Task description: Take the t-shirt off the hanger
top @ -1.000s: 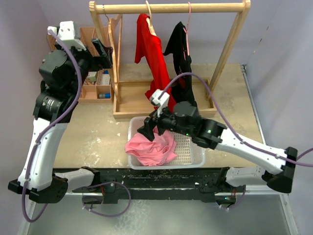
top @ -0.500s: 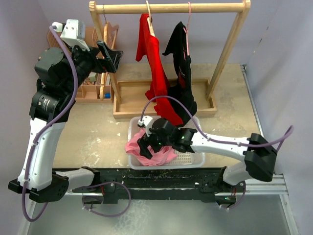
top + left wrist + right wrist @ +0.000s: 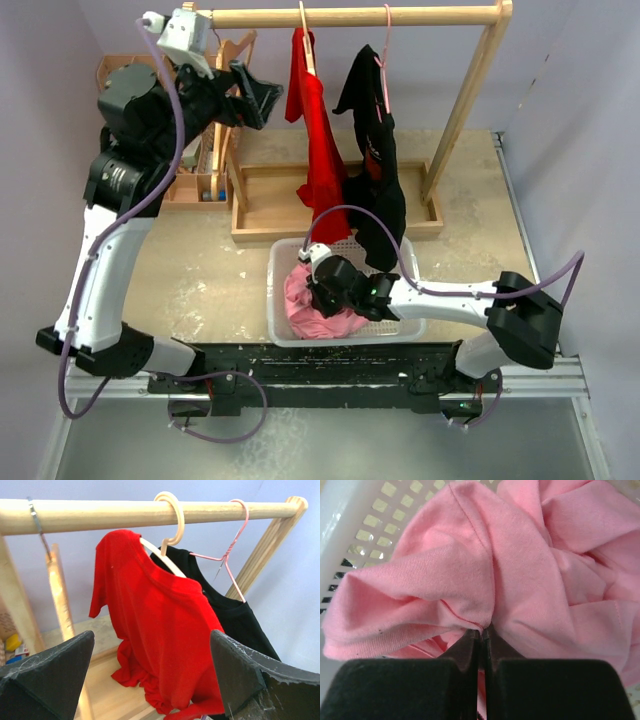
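The red t-shirt (image 3: 160,645) hangs on a cream hanger (image 3: 170,510), whose hook sits over the wooden rail (image 3: 100,515) of the rack. The shirt's neck is on the hanger arm and its hem bunches near the rack's base. Just beside it on the same rail, a black t-shirt (image 3: 240,625) hangs from a thin pink wire hanger (image 3: 235,540).

The left gripper (image 3: 262,98) is raised near the rail's left end and faces the red t-shirt. Its jaws are spread wide and hold nothing, and its 2 fingers (image 3: 50,675) are apart from the cloth.

The right gripper (image 3: 481,632) is low inside the white basket (image 3: 400,325) at the near edge of the table (image 3: 200,270). Its jaws are closed, pinching a fold of the crumpled pink garment (image 3: 520,570) that fills the basket's left half.
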Controlling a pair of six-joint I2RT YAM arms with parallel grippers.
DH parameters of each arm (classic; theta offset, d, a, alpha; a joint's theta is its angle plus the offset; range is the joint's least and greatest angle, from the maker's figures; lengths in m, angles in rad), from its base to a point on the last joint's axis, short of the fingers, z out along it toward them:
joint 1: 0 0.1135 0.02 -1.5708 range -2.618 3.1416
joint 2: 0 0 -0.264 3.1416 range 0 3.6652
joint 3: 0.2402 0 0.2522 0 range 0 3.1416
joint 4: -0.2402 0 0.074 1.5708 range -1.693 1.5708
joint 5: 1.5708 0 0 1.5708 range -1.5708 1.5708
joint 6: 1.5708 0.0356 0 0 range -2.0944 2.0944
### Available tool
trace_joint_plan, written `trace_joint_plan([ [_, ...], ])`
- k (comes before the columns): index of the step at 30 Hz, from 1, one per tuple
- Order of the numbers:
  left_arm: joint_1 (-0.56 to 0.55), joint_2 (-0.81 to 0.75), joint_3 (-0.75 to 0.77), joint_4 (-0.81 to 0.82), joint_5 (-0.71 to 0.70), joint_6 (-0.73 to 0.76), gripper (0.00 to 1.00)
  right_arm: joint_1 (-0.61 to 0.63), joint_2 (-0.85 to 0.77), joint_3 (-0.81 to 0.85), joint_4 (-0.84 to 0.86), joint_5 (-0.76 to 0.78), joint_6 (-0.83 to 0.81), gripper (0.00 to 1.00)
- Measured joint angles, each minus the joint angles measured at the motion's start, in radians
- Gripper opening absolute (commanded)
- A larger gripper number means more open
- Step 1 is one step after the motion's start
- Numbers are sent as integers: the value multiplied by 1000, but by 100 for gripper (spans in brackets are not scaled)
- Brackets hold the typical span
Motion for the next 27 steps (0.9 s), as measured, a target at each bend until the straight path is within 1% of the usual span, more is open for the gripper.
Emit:
trace_joint_plan([
  [2, -33, 47, 47, 1, 2, 13, 99, 0, -20, -13, -13, 16, 15, 2],
  [3, -45, 61, 58, 1, 2, 21, 99, 0, -21, -14, -16, 25, 20, 6],
  [4, -61, 79, 74, -1, -1, 28, 99, 0, -20, -14, -21, 31, 25, 18],
  [5, -77, 104, 98, 0, -3, 37, 99, 0, -16, -14, -24, 35, 31, 32],
  [7, -94, 146, 138, -1, -5, 49, 99, 4, -10, -14, -32, 41, 42, 65],
  [8, -98, 167, 156, 0, -6, 53, 99, 10, -9, -14, -39, 46, 46, 75],
  [9, -101, 188, 175, 0, -10, 53, 99, 13, -9, -14, -44, 50, 48, 80],
  [11, -101, 217, 191, 3, -21, 53, 99, 32, -13, -10, -63, 59, 45, 82],
  [14, -101, 248, 203, 8, -35, 51, 99, 71, -26, 20, -116, 84, 42, 83],
  [21, -101, 334, 290, 19, -76, 42, 100, 163, -85, 176, -243, 135, 35, 82],
  [23, -101, 366, 326, 28, -83, 37, 95, 181, -106, 209, -254, 136, 34, 82],
  [27, -101, 426, 375, 43, -95, 22, 82, 208, -142, 242, -287, 135, 34, 81],
])
